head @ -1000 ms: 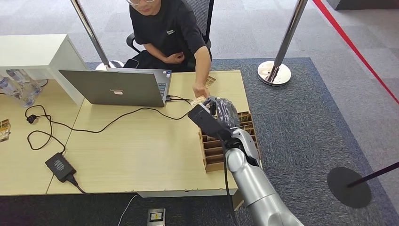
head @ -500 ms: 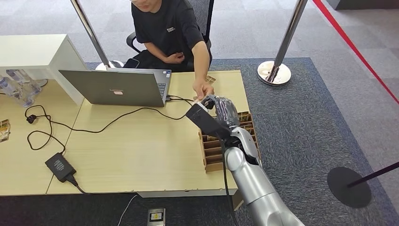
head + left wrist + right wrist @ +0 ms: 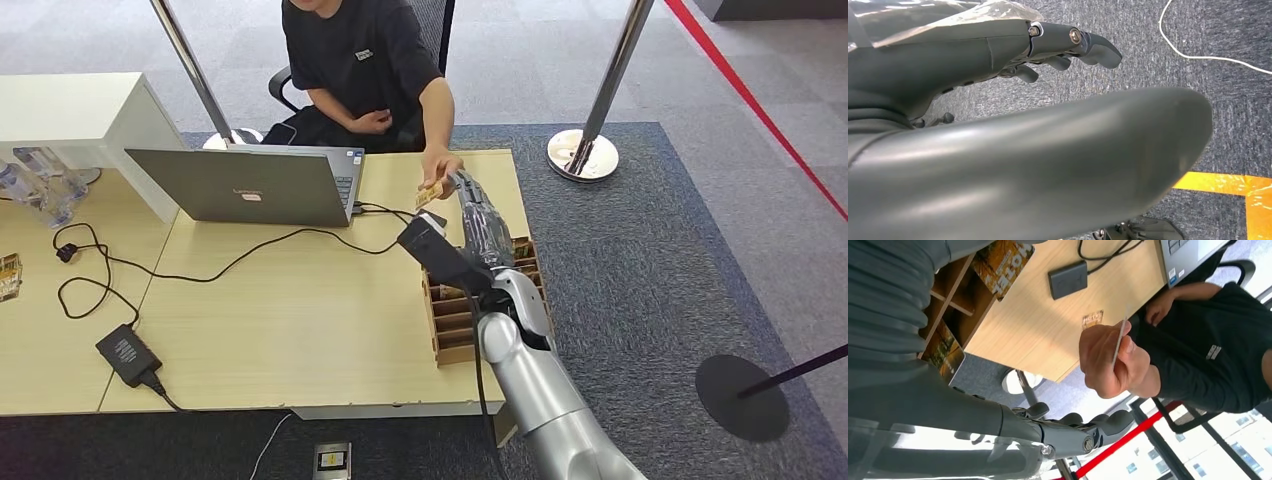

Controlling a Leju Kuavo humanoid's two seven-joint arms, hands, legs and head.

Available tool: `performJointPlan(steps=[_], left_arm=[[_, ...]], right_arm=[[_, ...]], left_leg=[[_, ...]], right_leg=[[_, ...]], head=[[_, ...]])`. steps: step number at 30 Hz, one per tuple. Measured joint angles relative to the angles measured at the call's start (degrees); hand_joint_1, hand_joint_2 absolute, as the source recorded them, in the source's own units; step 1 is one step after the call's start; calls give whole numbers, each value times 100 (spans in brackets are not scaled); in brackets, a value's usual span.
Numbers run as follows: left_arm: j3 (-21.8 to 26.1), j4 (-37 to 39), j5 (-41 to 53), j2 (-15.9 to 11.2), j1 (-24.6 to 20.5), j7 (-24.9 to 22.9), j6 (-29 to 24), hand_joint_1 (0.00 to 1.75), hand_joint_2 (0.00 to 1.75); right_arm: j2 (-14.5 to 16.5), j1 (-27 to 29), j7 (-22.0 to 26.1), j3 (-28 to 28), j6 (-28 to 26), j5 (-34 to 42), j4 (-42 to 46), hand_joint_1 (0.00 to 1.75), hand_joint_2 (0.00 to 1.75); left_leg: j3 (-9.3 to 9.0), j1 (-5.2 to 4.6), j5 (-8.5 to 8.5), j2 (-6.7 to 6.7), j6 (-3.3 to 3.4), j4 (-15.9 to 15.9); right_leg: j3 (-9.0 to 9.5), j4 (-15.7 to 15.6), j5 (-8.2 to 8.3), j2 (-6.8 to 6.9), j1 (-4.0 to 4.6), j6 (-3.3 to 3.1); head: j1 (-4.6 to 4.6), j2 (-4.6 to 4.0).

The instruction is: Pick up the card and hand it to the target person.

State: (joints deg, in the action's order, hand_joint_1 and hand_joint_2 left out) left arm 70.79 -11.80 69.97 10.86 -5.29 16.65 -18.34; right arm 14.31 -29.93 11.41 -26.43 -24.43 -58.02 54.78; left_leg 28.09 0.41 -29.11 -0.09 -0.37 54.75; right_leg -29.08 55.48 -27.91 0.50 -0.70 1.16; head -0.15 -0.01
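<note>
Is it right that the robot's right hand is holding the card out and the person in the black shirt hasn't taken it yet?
Not quite. The person's hand already holds the card, pinched between its fingers. The robot's right hand has its fingers stretched out with nothing in them. The right wrist view shows this. The person does wear a black shirt.

I take the laptop (image 3: 245,186) on the table (image 3: 300,320) as my mark. Behind it sits the person (image 3: 365,65). To its right I see my right hand (image 3: 478,215), with the divided box (image 3: 485,300) just beyond. The power brick (image 3: 128,353) lies near its front left.
</note>
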Motion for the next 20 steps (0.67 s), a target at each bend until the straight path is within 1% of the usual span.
performJointPlan(steps=[1,7,10,15,17,19,20], left_arm=[[0,0,-1,1,0,0,1,0,0],[0,0,-32,3,2,0,-1,0,0],[0,0,-58,6,6,0,-2,0,0],[0,0,-92,16,10,-41,-18,0,0],[0,0,-95,22,23,-73,-22,0,0],[1,0,-96,30,28,-83,-24,0,0],[1,0,-96,32,27,-85,-24,0,0]], right_arm=[[-4,9,-17,22,-76,-26,15,0,0],[-95,212,-138,275,-618,-316,310,0,0],[-184,377,-185,481,-959,-450,516,0,0],[-329,656,-234,852,-1376,-599,839,0,0],[-393,831,-52,1196,-1511,-665,1036,0,0],[-428,1009,311,1709,-1547,-737,1224,0,0],[-432,1052,403,1838,-1550,-755,1262,0,0]], left_leg=[[0,0,0,0,0,0],[0,0,0,-1,0,1],[1,-1,0,0,0,0],[-1,-1,0,-1,0,1],[1,-1,-1,-2,0,1],[1,-1,-2,0,0,1],[1,-2,-2,1,0,1]], right_leg=[[0,0,0,0,0,0],[-1,-1,0,0,0,0],[-1,-1,0,0,0,0],[-2,-3,0,0,-1,0],[-1,-4,0,0,-1,0],[-2,-4,0,0,-1,0],[-3,-5,0,0,-1,0]], head=[[0,-1],[0,-2],[0,0],[1,-1],[1,-1],[0,-2],[0,-2]])
